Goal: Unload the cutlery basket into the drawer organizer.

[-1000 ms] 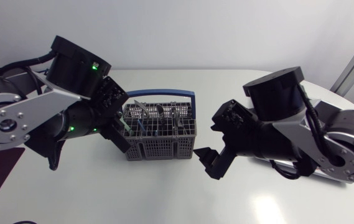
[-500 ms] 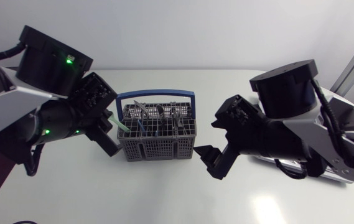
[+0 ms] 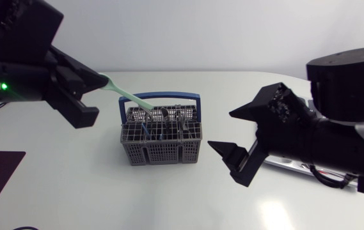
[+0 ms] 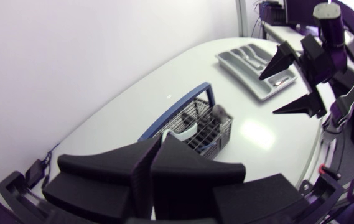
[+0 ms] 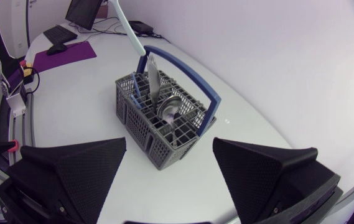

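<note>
Two grippers, left gripper (image 3: pixel 95 86) pinching pale green utensil (image 3: pixel 127 94) at 10 o'clock above cutlery basket (image 3: pixel 162 151), right gripper (image 3: pixel 223 130) fingers spread at basket's 3 o'clock, drawer organizer (image 4: pixel 240 77) farther at 3 o'clock.

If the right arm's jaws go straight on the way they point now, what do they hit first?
Probably the cutlery basket, which sits straight ahead, in line with the gap between the open jaws. The bare table before it looks free, though depth is unclear.
</note>
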